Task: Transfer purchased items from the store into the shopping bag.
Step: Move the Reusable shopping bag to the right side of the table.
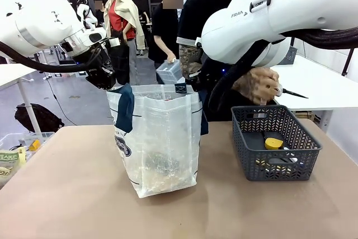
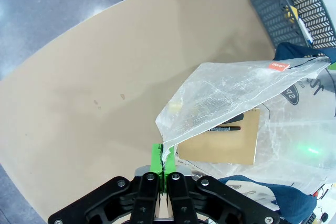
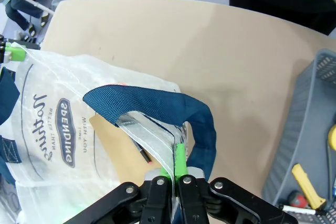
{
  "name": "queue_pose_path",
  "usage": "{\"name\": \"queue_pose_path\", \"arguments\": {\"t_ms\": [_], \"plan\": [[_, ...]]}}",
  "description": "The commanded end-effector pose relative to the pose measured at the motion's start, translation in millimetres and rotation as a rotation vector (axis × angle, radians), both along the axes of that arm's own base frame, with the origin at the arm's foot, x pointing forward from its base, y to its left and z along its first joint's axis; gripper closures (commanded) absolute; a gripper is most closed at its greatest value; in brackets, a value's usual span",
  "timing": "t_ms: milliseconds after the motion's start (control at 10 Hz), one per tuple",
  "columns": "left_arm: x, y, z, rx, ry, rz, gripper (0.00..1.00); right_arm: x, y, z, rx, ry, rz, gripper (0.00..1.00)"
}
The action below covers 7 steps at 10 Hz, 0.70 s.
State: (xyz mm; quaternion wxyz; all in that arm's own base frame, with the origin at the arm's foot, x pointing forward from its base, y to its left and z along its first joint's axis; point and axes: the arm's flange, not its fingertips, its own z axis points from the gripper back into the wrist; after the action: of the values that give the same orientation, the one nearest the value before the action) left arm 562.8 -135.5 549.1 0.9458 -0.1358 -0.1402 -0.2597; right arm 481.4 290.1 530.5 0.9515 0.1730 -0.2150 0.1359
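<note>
Off the table's left edge: clear bin (image 1: 22, 138) with packets in it, well apart from everything else.

Left arm (image 1: 39, 20) comes in over the table's left side. Left jaws clamped together on the left rim of the shopping bag (image 1: 162, 138). In the left wrist view the green pads (image 2: 155, 158) pinch a thin fold of the translucent plastic, no gap between them.

Bag stands upright around mid-table, its mouth stretched between the two arms. Left navy handle (image 1: 125, 107) droops down its left side. Dark round print (image 1: 123, 146) sits low on the left face, small red tag (image 2: 278, 66) on the rim. Seen through the mouth from the left wrist: flat brown sheet (image 2: 226, 145) inside, black pen (image 2: 226, 128) lying on it near its top edge.

Right arm (image 1: 279, 9) reaches in from the right. Right jaws clamped on the bag's right rim. The right wrist view shows the pads together on the plastic, just beside the right navy handle (image 3: 157, 103), which arcs over them.

Dark grey lattice basket (image 1: 274, 169) sits near the table's right edge, apart from the bag and lower than it. In it: rounded yellow item (image 1: 273, 143), dark flat items (image 1: 254, 140) beside it, yellow-handled tool (image 3: 308, 181) in the right wrist view.

Person's hand (image 1: 258, 85) hovers above the basket's far rim, fingers curled. It holds a small tool with a dark pointed tip.
</note>
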Motion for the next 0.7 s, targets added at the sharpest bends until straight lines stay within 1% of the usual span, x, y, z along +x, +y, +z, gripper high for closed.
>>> {"name": "queue_pose_path", "arguments": {"t_ms": [0,600], "plan": [[-1.1,3.1,2.7,-0.001,0.001,0.018,1.00,0.7,-3.4,0.5,0.009,0.001,-0.001,1.00],[-1.1,3.1,2.7,-0.001,0.001,0.018,1.00,0.7,-3.4,0.5,0.009,0.001,-0.001,1.00]]}}
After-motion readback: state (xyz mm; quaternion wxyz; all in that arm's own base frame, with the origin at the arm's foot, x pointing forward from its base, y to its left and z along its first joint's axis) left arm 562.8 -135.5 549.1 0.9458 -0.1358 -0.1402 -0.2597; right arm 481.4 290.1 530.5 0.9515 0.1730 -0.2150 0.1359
